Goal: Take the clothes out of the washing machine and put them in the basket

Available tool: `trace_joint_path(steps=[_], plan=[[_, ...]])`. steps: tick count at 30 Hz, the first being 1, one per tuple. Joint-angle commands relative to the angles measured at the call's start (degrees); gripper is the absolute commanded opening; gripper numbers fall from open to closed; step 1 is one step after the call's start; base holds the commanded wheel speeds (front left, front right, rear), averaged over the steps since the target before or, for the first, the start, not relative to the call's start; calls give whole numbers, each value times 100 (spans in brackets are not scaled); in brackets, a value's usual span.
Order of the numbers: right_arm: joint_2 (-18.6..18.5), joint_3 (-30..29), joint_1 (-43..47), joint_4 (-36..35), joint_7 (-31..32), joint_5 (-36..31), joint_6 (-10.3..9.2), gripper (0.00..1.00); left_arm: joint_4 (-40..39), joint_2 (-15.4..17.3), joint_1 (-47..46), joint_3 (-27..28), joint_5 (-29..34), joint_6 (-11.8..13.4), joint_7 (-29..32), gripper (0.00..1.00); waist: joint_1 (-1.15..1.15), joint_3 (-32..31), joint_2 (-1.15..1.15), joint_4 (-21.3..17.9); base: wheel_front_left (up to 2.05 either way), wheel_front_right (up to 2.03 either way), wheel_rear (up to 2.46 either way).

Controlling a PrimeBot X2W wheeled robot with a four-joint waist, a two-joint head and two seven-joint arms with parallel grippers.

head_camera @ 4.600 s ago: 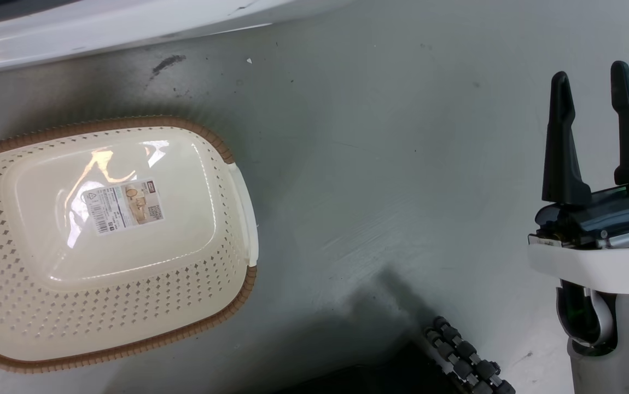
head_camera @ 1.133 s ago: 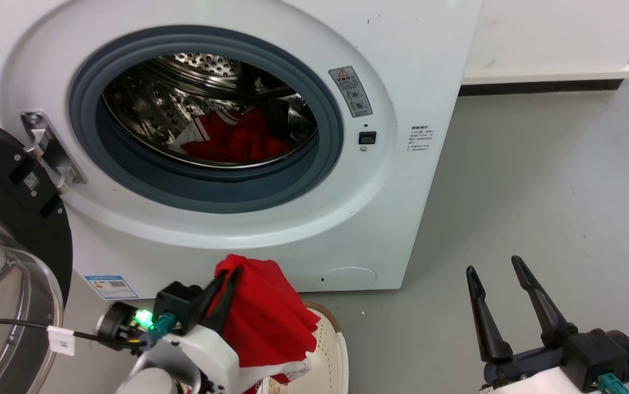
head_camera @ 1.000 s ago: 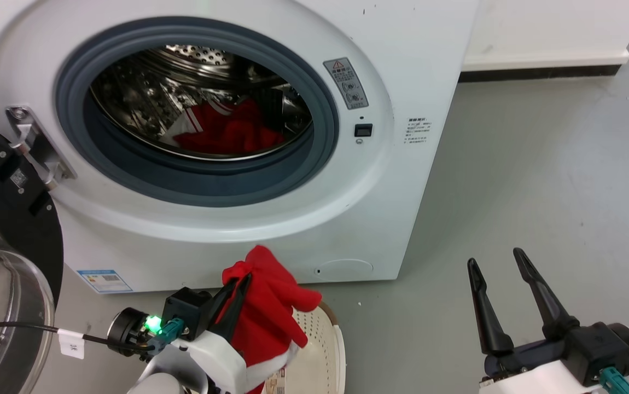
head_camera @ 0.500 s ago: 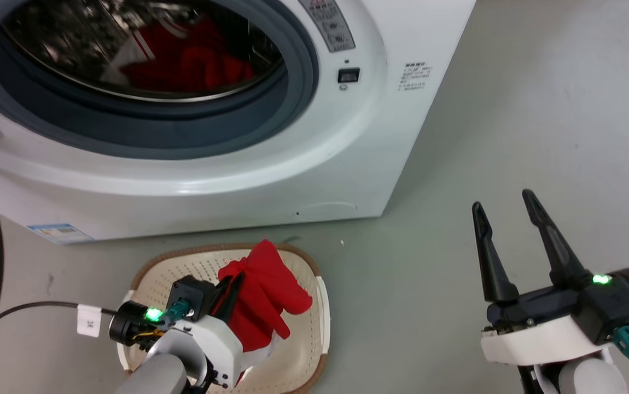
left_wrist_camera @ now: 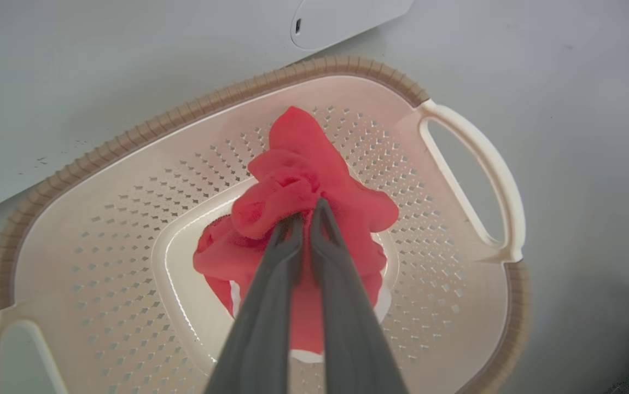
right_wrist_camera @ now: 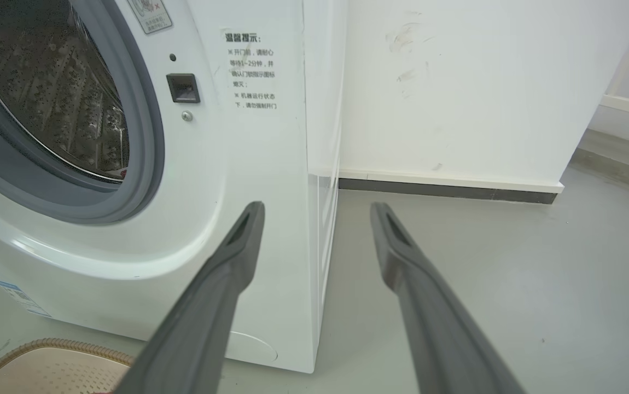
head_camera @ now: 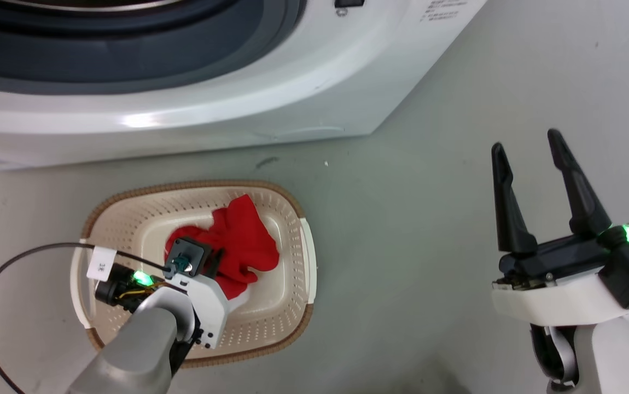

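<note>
Red garment (head_camera: 246, 241) lowered into basket (head_camera: 194, 185), washing machine (head_camera: 183, 117) beyond

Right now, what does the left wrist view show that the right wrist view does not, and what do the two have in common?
Left wrist view, not the right: the left gripper shut on a red garment, which hangs inside the basket, and a white handle of the basket. Right wrist view, not the left: the right gripper open and holding nothing, the steel drum through the round opening, and a white wall. Both: the white washing machine, the basket's brown rim and the grey floor.
</note>
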Motion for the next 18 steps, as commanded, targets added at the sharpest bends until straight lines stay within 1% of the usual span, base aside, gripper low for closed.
trace_joint_path(steps=[1,4,10,18], plan=[[12,-2,-142,-42,-14,39,-5,100,128,2,-144,-31,57,-26,-34,0,-1,419,0,-64,0,0,0],[10,-71,-316,-96,-14,76,-5,100,525,-72,-491,-152,182,-109,-36,0,-1,748,0,-107,0,0,0],[12,-223,-542,-204,-14,129,-4,100,1294,-162,-1048,-241,241,-123,160,0,-1,1287,0,-119,0,0,0],[11,-291,-743,-263,-14,175,-4,100,1608,-232,-1432,-311,264,6,385,0,-1,1743,0,-138,0,0,0]])
